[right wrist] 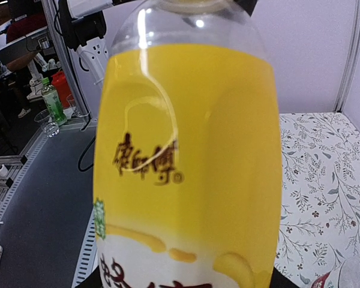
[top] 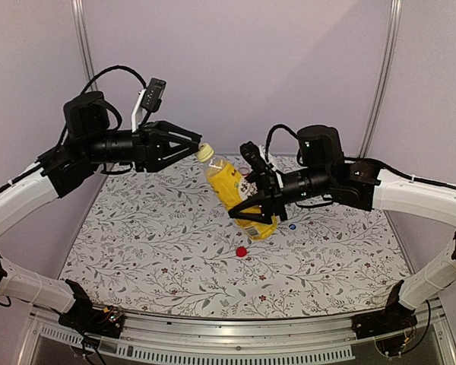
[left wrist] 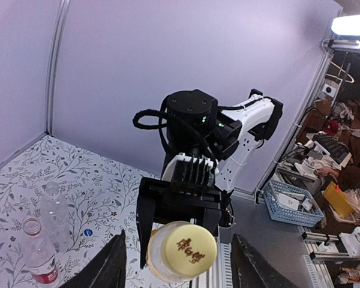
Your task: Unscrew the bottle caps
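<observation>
Gripping the yellow bottle (top: 226, 182) around its lower half, the right gripper (top: 252, 207) holds it in the air above the table (top: 137, 251). The bottle is tilted, with its neck leaning up and left toward the left gripper (top: 196, 144). The yellow cap (top: 205, 152) is on the neck, right at the tips of the left gripper.

That gripper's jaws stand apart. In the left wrist view the cap sits between the two fingers (left wrist: 111, 267) with a gap on each side, so the left gripper has nothing in its grasp. Behind the cap, the same view shows the right gripper clamped on the bottle's body.

From the right wrist, the bottle fills nearly the whole view, with brown characters printed on its yellow label.

On the table, the red cap (top: 241, 251) lies loose below the raised bottle. The blue-white cap (top: 292, 226) lies loose a little to the right of it.

Two clear bottles stand upright side by side on the patterned cloth. They are the plain bottle (left wrist: 53, 210) and the red-label bottle (left wrist: 39, 258), and the blue-white cap lies near them. The red-label bottle's mouth is open. The plain bottle's top is too small to judge.
</observation>
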### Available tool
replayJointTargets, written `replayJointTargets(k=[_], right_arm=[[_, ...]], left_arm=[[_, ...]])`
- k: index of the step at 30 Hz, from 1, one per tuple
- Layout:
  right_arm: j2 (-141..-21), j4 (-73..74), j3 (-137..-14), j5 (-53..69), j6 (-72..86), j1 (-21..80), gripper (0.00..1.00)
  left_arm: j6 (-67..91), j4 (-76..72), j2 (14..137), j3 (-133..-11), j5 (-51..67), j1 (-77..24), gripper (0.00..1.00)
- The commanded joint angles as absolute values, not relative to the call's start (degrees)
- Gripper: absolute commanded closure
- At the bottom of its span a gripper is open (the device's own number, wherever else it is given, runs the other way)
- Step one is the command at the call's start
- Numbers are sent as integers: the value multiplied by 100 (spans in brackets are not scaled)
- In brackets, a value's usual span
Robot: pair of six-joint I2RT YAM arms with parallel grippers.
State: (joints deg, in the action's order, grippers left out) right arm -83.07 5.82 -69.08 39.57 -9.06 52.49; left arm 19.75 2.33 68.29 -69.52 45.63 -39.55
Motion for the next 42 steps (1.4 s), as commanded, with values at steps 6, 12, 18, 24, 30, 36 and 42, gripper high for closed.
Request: replayJointTargets(k=[6,12,18,24,30,36,42], right_arm=[[-8187,404,-6866,4035,-934,5238,55],[-8199,404,-6873,4021,-930,5238,55],[-8202,427,-6858,3974,-924,5238,55],[-8213,550,-6950,3262,-842,5238,60],[-8334,873,-7202,1856,-757,5247,60],[-8531,1025,-7400,273,-1018,5404,63],[-8809,1015,-7541,-1336,-1535,5705,63]], left_arm=[[1929,-110,7053,-7013,4739,-4224,44],[1924,-114,7111,-7046,4644,-4279,52],[1927,-103,7172,-7092,4658,-4300,66],[2150,-105,7155,-7104,4315,-4323,82],[3276,-28,7202,-7001,2685,-4503,97],[4182,109,7473,-7091,1707,-4640,100],[4519,439,7787,-7514,1125,-4647,100]])
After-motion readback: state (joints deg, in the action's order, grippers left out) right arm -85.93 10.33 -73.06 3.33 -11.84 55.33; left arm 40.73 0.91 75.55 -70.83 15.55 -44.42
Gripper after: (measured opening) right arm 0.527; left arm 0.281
